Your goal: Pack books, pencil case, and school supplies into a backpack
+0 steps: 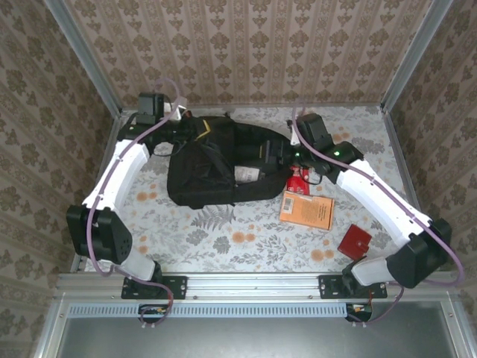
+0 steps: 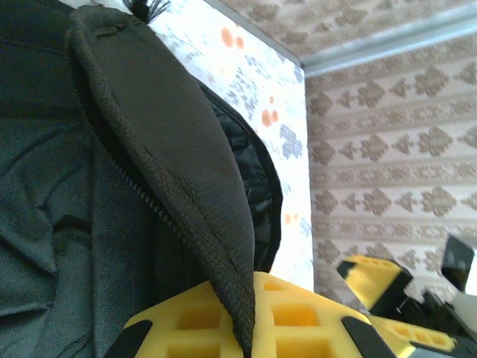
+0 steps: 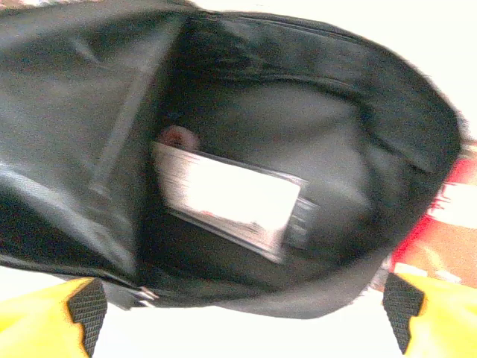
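Black backpack (image 1: 212,168) mid-table (image 1: 223,239). Left gripper (image 2: 242,335) pinched tight on backpack flap — right gripper (image 3: 242,309) spread wide at its mouth. Orange book (image 1: 306,210), red book (image 1: 355,242) lie outside — right of bag.

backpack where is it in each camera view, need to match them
top external: the backpack lies mid-table between the arms.
left wrist: its black flap covers the left half, down to the left gripper.
right wrist: its open mouth spans the frame, above the right gripper.
shared landmark: the white-labelled flat item inside, seen from top and right wrist.
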